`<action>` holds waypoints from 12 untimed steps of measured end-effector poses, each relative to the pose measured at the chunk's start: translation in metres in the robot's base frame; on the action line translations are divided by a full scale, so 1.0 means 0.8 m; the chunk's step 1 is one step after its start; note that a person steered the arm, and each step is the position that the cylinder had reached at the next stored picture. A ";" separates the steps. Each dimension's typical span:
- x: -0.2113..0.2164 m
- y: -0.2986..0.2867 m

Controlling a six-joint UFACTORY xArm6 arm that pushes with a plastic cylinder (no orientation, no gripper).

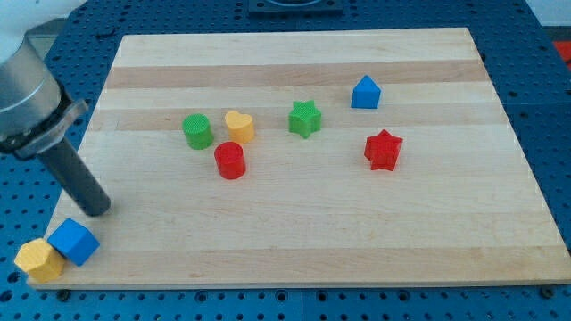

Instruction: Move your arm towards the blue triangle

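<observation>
The blue triangle (365, 92) sits on the wooden board (303, 241) toward the view's upper right. My tip (95, 209) is at the board's left edge, far to the left of and below the blue triangle. It stands just above a blue cube (73, 241) and a yellow block (39, 260) at the bottom left corner, without clearly touching them.
A green cylinder (197, 131), a yellow heart (239, 126) and a red cylinder (230, 160) cluster left of centre. A green star (305, 118) lies between the centre and the blue triangle, and a red star lies below the triangle.
</observation>
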State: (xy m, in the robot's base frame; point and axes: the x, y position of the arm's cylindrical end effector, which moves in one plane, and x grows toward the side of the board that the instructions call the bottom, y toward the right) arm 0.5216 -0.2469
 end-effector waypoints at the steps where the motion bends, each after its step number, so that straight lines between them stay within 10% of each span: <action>1: -0.052 -0.003; 5: -0.304 0.144; 9: -0.342 0.455; 12: -0.331 0.473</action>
